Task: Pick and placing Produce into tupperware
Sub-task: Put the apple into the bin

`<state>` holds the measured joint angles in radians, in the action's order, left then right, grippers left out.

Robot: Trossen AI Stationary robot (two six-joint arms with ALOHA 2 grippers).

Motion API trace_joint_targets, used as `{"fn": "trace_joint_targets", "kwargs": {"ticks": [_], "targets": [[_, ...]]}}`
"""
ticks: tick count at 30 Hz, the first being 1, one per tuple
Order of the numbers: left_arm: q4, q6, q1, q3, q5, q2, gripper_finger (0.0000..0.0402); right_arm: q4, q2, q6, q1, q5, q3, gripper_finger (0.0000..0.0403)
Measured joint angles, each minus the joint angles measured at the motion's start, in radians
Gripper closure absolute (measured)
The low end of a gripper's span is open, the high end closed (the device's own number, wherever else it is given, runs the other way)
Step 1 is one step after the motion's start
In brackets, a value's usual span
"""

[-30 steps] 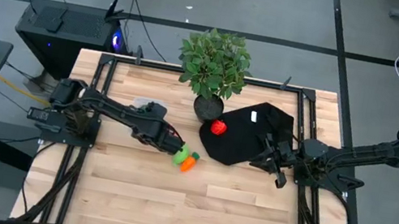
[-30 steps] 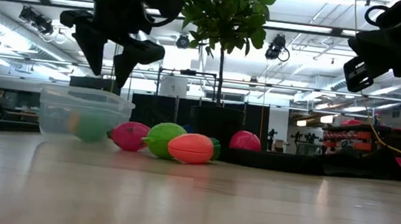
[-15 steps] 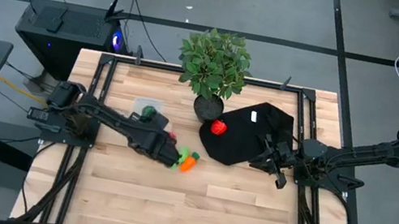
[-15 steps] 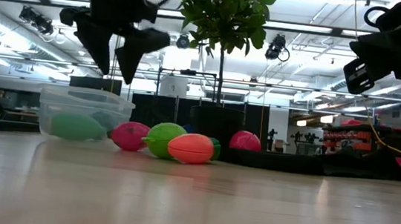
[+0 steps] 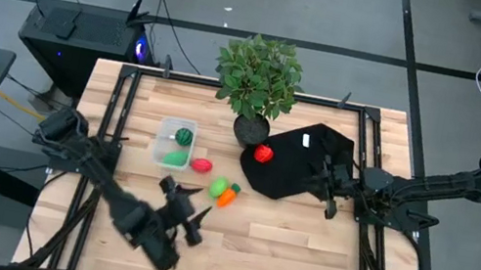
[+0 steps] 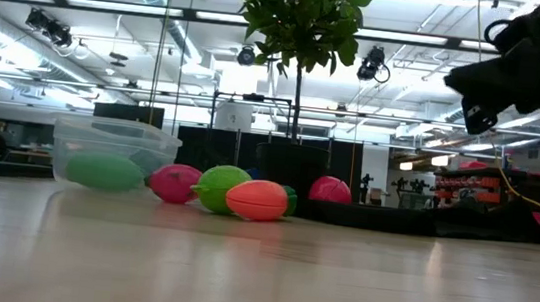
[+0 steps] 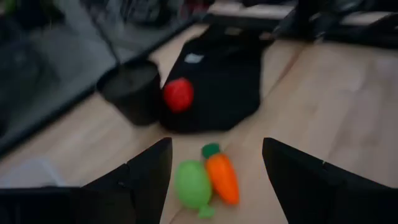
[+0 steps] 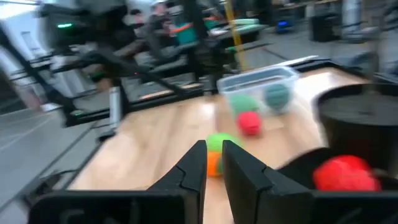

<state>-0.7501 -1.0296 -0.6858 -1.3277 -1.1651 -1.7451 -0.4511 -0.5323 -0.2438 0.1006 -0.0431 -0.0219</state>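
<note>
The clear tupperware (image 5: 175,141) stands left of centre, holding the dark green striped ball (image 5: 183,134) and a light green oblong piece (image 5: 175,155). Beside it on the wood lie the pink-red piece (image 5: 202,165), a green piece (image 5: 219,188) and the orange-and-green carrot (image 5: 229,196). The red round piece (image 5: 263,154) rests on the black cloth. My left gripper (image 5: 186,203) is open, raised near the table's near edge, pointing back at the carrot (image 7: 222,177). My right gripper (image 5: 329,202) is slightly open, hovering over the cloth's right part.
A leafy plant in a dark pot (image 5: 250,127) stands at the far edge, next to the black cloth (image 5: 300,165) with its white tag. Bare wood spreads along the near half of the table. Metal frame rails run along both sides.
My left gripper, open above the tupperware a second ago, has swung away toward the table's near edge and risen out of the low view. The light green piece has settled flat on the tub's floor. My right gripper has turned slightly toward the left.
</note>
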Motion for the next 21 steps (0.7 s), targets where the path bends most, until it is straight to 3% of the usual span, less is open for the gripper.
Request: {"fn": "trace_joint_targets", "kwargs": {"ticks": [6, 10, 15, 18, 21], "targets": [[0.006, 0.028, -0.074, 0.0, -0.083, 0.006, 0.0148, -0.099, -0.043, -0.016, -0.034, -0.028, 0.0, 0.031], [0.004, 0.078, -0.096, 0.0, -0.085, 0.006, 0.0153, -0.155, -0.108, 0.009, -0.034, -0.034, -0.018, 0.0239], [0.003, 0.148, -0.098, 0.0, -0.104, 0.006, 0.0159, -0.154, -0.264, 0.056, -0.036, -0.118, -0.132, 0.0131], [0.0, 0.162, -0.098, 0.0, -0.107, 0.006, 0.0163, -0.056, -0.396, 0.094, -0.035, -0.171, -0.254, 0.0074], [-0.002, 0.175, -0.102, 0.0, -0.106, 0.006, 0.0167, 0.159, -0.547, 0.097, -0.036, -0.256, -0.381, 0.0033]]}}
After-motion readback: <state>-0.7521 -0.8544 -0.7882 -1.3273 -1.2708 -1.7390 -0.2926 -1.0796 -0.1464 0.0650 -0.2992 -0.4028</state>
